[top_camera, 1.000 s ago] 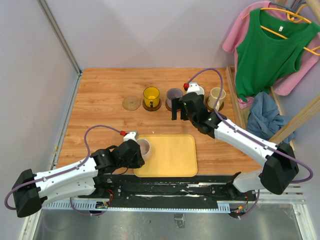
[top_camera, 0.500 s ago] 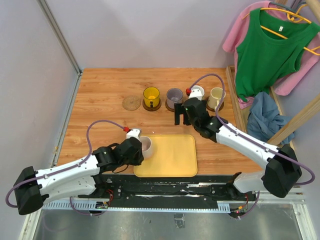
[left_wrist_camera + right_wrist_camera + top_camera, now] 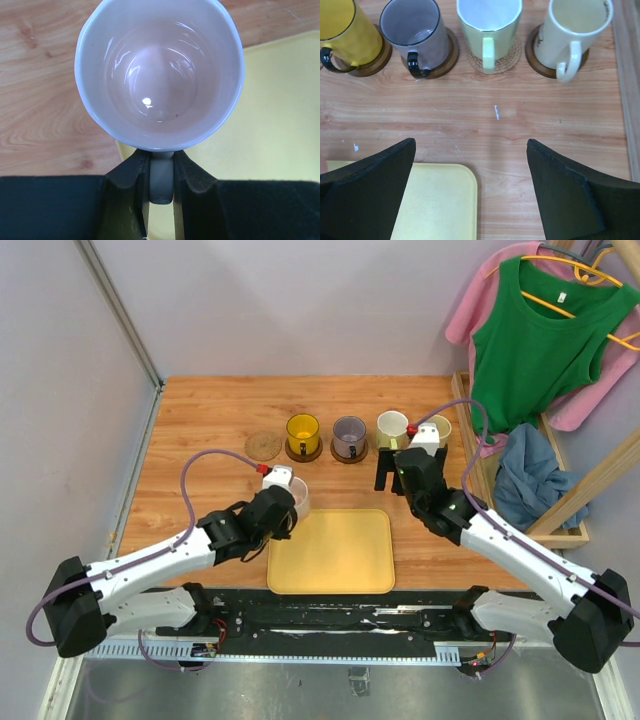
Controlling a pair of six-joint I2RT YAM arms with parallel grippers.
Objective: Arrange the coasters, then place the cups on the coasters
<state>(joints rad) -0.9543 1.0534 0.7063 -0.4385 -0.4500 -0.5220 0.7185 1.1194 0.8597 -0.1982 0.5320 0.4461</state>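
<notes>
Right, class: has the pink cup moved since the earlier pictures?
Yes. Gripped in the left claw, the pink cup has moved from the left edge of the yellow tray to its far-left corner, toward the empty coaster.

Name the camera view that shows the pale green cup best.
Right wrist: the pale green cup is large at top centre, handle toward the camera, standing on a woven tan coaster. Top external shows it small, just beyond the right arm. Left wrist does not show it.

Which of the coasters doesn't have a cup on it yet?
The tan coaster at the row's far left, beside the yellow cup; the other four each carry a cup.
</notes>
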